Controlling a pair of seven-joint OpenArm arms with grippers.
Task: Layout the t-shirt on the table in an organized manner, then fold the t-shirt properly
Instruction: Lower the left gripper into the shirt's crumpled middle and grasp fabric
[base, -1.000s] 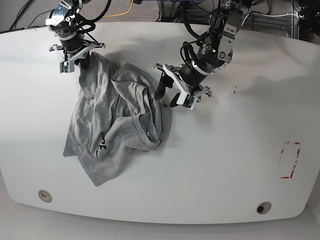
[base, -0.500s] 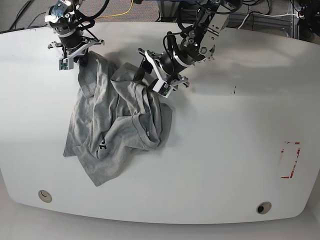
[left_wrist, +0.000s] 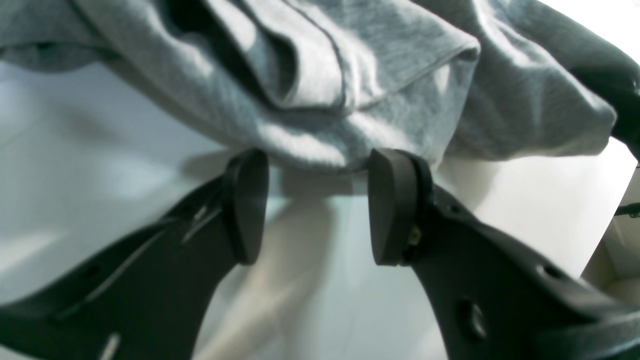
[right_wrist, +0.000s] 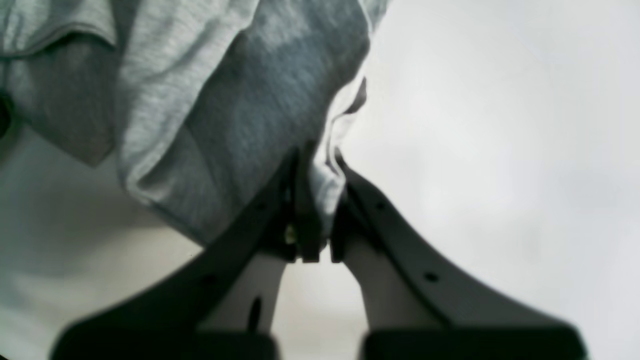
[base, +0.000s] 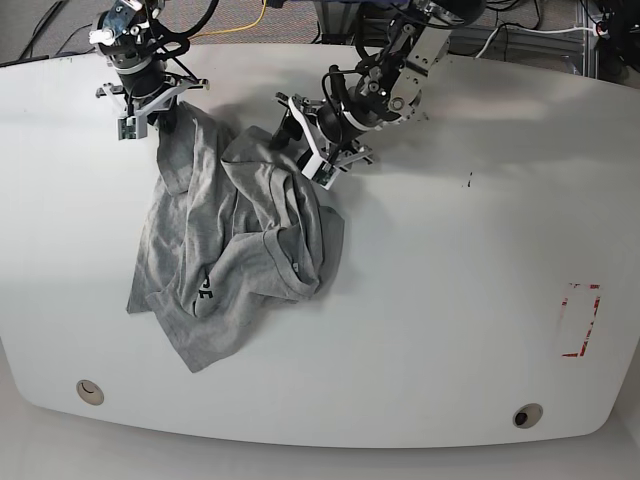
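Note:
The light grey t-shirt (base: 240, 250) lies crumpled on the left half of the white table (base: 450, 260), with black lettering showing near its lower fold. My right gripper (base: 163, 118) holds the shirt's far left corner; in the right wrist view it (right_wrist: 315, 200) is shut on a pinch of t-shirt fabric (right_wrist: 235, 115). My left gripper (base: 300, 150) sits at the shirt's far right fold. In the left wrist view it (left_wrist: 320, 200) is open, and the bunched t-shirt hem (left_wrist: 320, 100) hangs just at its fingertips (left_wrist: 392, 200).
A red dashed rectangle (base: 580, 320) marks the table's right side. Two round grommet holes (base: 89, 391) (base: 527, 415) sit near the front edge. A small dark speck (base: 470, 181) lies right of centre. Cables and frames crowd the floor behind the far edge.
My left arm has swung left and farther back, from beside the shirt's right edge onto its far right fold, staying open. The right gripper kept its hold and shifted slightly farther back.

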